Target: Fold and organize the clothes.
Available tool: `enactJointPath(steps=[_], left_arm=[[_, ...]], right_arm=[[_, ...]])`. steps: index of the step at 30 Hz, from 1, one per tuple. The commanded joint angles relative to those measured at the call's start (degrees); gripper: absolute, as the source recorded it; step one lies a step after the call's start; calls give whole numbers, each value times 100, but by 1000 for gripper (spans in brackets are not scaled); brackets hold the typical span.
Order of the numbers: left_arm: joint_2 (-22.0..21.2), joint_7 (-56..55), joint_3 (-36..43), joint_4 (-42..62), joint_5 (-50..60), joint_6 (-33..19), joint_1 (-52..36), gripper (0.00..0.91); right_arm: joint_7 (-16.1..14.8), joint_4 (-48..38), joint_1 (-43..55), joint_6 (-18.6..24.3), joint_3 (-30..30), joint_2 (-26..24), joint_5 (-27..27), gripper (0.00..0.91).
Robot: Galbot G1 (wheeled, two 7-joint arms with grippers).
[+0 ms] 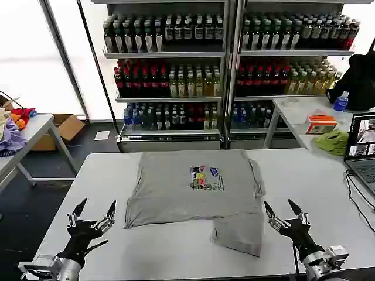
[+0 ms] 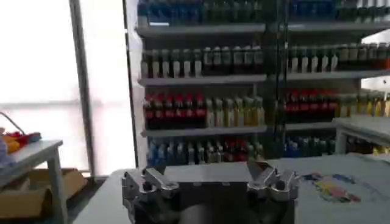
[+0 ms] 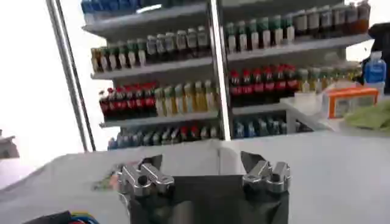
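A light grey short-sleeved shirt [image 1: 187, 187] lies on the grey table [image 1: 304, 187], partly folded, with a small multicoloured chest print [image 1: 205, 177] facing up. One folded part [image 1: 239, 232] reaches toward the front edge on the right. My left gripper [image 1: 94, 209] is open near the front left, apart from the shirt's lower left corner. My right gripper [image 1: 283, 209] is open at the front right, just right of the folded part. In the left wrist view the left gripper [image 2: 210, 176] is empty, with the print [image 2: 332, 185] off to one side. The right gripper [image 3: 204, 167] holds nothing.
Shelves of bottles [image 1: 222, 64] stand behind the table. A laptop [image 1: 362, 149] with cables sits at the right edge. A side table [image 1: 304, 114] holds a lime-green cloth [image 1: 333, 140], an orange box and a bottle. Purple and orange cloths [image 1: 13, 126] lie on a left table.
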Motion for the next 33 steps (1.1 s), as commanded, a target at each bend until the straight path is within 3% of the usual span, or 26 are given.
enactJointPath(steps=[1,11,23,25,28,30,31,32,33], left_arm=[[1229,-921,872,158,-1112,1481,-279,907],[1625,-1054,1414,483,-1691,1476,-560,907],[1368,-947,1553,1169,-1521,1464,-1114,907],[1365,-923,1614,1296,-1522,1441,-1192,907],[1330,-920,1676,1462,-1513,1362,-1341,907],[1319,-894,1702,1573,-1429,1319,-1402,907],[1319,-879,1714,1617,-1400,1301,-1421,907],[1313,-880,1714,1632,-1419,1299,-1464,907],[1310,-877,1721,1694,-1413,1287,-1509,907]], right_arm=[[791,232,72,-1312,-530,-278,-148,907],[916,412,-351,-1414,-907,-109,-483,907],[1024,446,-510,-1525,-1042,143,-473,897],[1037,371,-478,-1502,-1070,171,-504,766],[1037,356,-418,-1521,-1086,223,-499,665],[1028,363,-409,-1530,-1092,222,-499,524],[1026,360,-403,-1531,-1096,222,-499,363],[1026,347,-398,-1531,-1098,224,-504,363],[1029,327,-395,-1536,-1104,229,-509,111]])
